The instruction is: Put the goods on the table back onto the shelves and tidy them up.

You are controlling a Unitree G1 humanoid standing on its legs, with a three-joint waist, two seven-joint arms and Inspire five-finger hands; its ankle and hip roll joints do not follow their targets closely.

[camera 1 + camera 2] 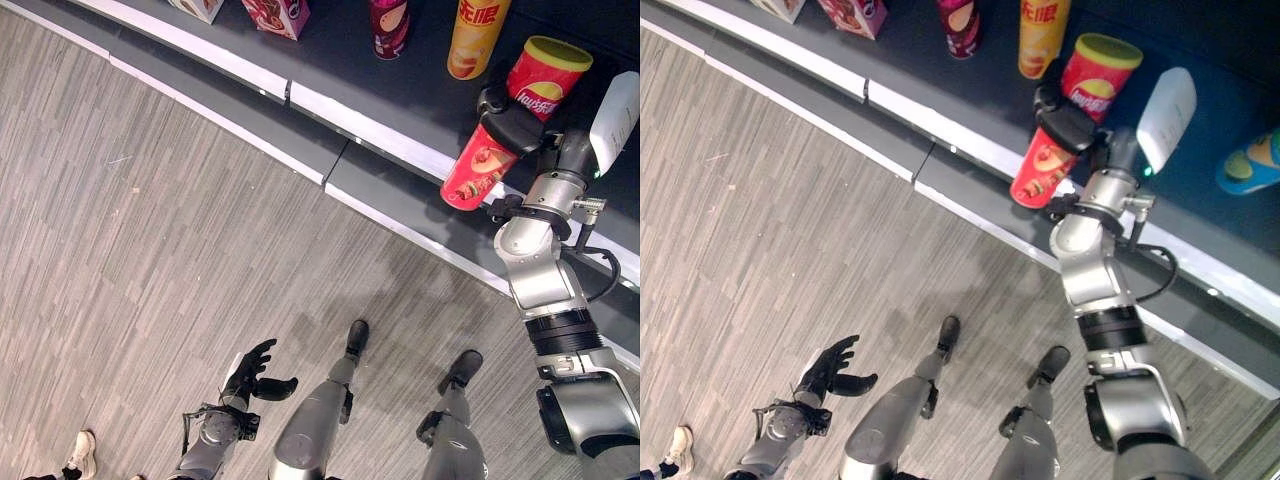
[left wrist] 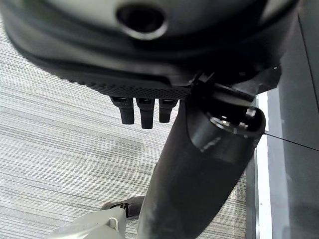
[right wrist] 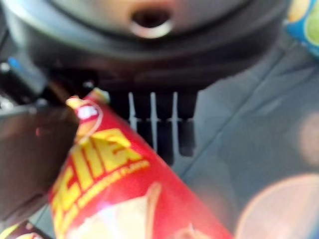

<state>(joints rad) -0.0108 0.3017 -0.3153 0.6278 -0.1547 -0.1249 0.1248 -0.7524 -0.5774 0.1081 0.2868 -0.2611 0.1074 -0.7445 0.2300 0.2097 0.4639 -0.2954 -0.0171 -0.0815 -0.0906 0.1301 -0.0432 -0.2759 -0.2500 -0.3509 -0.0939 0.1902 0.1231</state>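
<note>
The right hand (image 1: 515, 125) has its fingers (image 1: 1052, 100) clenched round a red can of crisps (image 1: 505, 125), grasping it about the middle. The can is tilted, its yellow lid end lying over the dark shelf (image 1: 400, 90) and its base end hanging out past the shelf's white front edge (image 1: 400, 145), over the dark lower ledge. The right wrist view shows the same red can (image 3: 124, 199) crossing in front of the fingers, with the shelf surface behind it.

Beyond the fingers, deeper on the shelf, an orange can (image 1: 478, 35) and a dark red can (image 1: 389, 25) stand upright, close to each other, and further along from them sit a pink box (image 1: 275, 15) and a corner of another box (image 1: 200, 8). On the other side of the fingers a blue can stands on the shelf.

The left hand (image 1: 250, 375) hangs low over the floor, its fingers released and loosely spread, carrying nothing.

The step in hand looks like setting this can on the shelf. To do it well, the wrist should probably turn until the can is upright with its base pointing at the shelf, then move inward so the whole base clears the white edge before lowering. A free spot beside the orange can seems sensible, kept apart enough not to knock it. The fingers should let go only once the base sits flat, then draw back without brushing the can.
</note>
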